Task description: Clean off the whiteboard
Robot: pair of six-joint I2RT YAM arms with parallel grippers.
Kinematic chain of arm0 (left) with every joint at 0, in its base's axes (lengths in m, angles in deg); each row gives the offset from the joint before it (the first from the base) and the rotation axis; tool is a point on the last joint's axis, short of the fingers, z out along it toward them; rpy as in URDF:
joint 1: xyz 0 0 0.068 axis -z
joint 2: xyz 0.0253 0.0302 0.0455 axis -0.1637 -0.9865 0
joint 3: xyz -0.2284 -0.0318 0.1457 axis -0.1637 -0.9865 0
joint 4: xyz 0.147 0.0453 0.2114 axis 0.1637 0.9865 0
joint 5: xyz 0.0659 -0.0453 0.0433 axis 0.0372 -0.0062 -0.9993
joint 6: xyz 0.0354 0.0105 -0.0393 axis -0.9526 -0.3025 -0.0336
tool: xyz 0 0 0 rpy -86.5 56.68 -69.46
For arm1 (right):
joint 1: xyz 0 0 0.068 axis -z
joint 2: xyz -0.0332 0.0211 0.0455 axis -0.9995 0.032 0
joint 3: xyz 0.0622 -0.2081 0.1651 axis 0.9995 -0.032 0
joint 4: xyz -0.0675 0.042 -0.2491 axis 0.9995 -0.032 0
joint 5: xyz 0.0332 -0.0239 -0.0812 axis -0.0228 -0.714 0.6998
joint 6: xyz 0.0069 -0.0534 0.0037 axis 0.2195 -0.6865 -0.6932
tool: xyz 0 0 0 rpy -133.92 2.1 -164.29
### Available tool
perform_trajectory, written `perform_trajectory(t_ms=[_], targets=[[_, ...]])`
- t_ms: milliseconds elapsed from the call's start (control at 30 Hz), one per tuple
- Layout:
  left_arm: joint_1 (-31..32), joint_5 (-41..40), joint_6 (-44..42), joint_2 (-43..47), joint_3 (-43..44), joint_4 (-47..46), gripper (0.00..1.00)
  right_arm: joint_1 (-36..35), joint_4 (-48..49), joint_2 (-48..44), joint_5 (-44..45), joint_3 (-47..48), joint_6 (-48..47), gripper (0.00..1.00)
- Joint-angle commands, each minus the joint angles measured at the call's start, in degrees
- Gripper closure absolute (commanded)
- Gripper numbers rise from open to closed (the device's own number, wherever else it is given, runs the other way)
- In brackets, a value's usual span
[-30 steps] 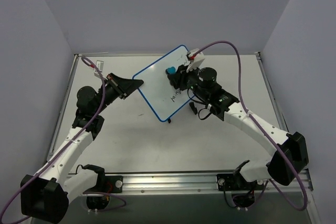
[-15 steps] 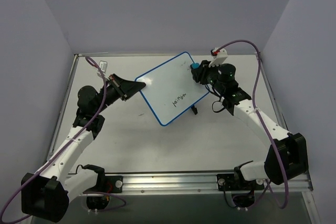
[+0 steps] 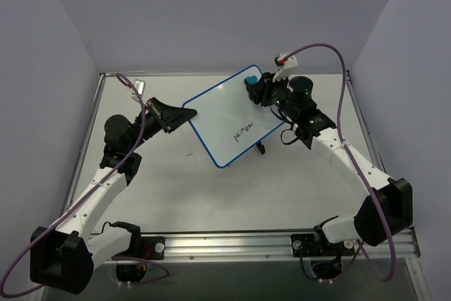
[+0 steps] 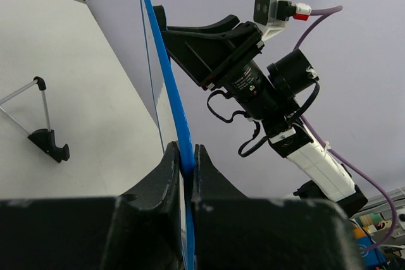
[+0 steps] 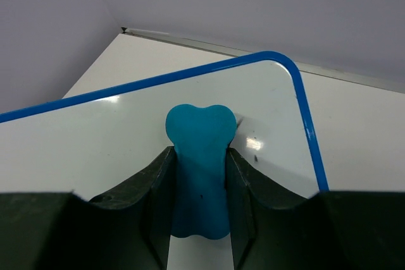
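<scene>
The whiteboard (image 3: 225, 114), white with a thin blue rim, is held tilted above the table, with black handwriting near its lower right edge. My left gripper (image 3: 184, 112) is shut on its left corner; the left wrist view shows the blue rim (image 4: 166, 74) edge-on, pinched in my left gripper (image 4: 187, 156). My right gripper (image 3: 252, 89) is shut on a small blue eraser (image 3: 251, 80) at the board's far right corner. In the right wrist view the eraser (image 5: 199, 156) sits between the fingers of my right gripper (image 5: 200, 156), over the whiteboard (image 5: 107, 137).
A black foot (image 3: 261, 148) hangs under the board's lower right edge; a wire leg with a black foot (image 4: 49, 143) shows in the left wrist view. Purple cables loop over both arms. Grey walls close in the table (image 3: 232, 195) on three sides.
The right gripper carried the eraser from the middle of the board out to its far right corner, then slightly left. The board shifted a little in the left gripper's hold.
</scene>
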Motion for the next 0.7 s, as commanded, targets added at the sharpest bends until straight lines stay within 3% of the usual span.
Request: perform_trajectory(t_ms=[0, 367, 667], targets=[[1.26, 7.78, 3.26, 2.02, 5.46, -14.75, 0.98, -2.97, -3.39, 2.46, -2.86, 1.99, -0.66, 0.85], [1.26, 9.27, -0.78, 4.39, 6.96, -9.92, 0.98, 2.73, -8.4, 4.67, 1.8, 3.93, -4.36, 0.85], [1.26, 9.8, -1.58, 4.39, 7.4, -8.95, 0.98, 4.58, -6.91, 4.32, -1.79, 2.97, -3.04, 0.85]])
